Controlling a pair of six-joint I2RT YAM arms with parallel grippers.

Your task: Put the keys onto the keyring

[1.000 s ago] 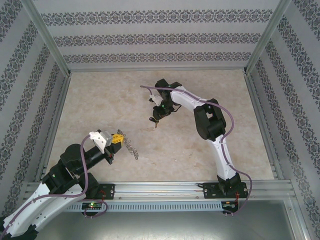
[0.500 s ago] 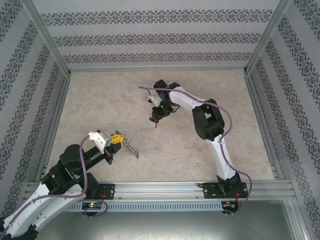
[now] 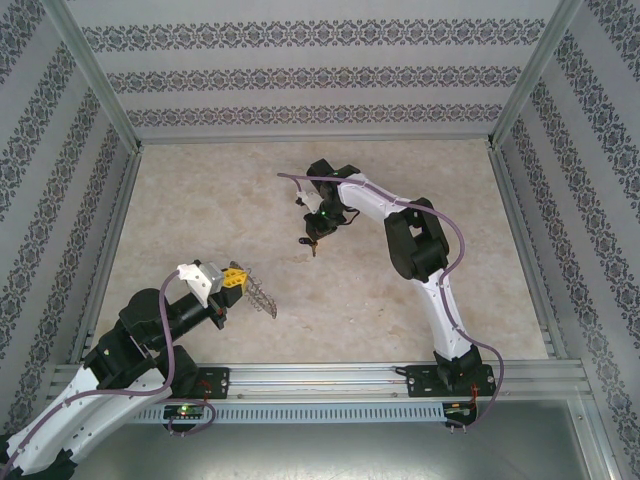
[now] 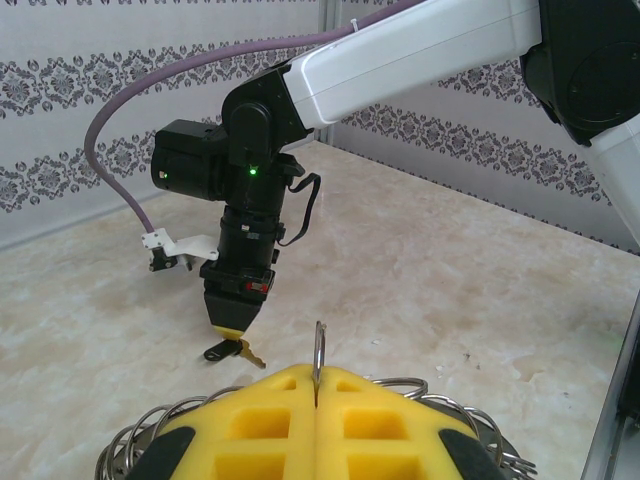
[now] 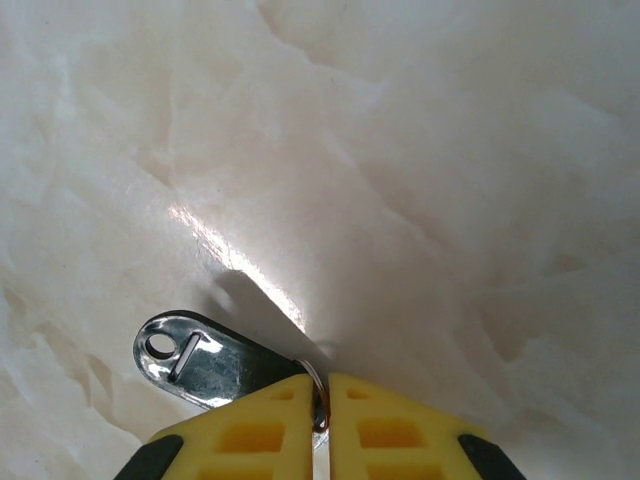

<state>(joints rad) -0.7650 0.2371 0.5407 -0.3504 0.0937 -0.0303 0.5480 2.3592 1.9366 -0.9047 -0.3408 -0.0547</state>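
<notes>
I hold ring (image 4: 318, 345) clamped edge-up in left gripper (image 4: 316, 405) for threading; right gripper (image 5: 322, 405) closes on key (image 5: 195, 358) near worktop (image 5: 450, 150).

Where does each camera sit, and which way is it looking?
Top external: above and behind the arm bases, looking down at the table; both arms, left gripper and right gripper show.
Left wrist: on the left arm, looking across at the right arm; own fingers clamp the keyring.
Right wrist: pointing down at the table; own fingers close on the key.
Shared: top and left wrist both show the right gripper.
</notes>
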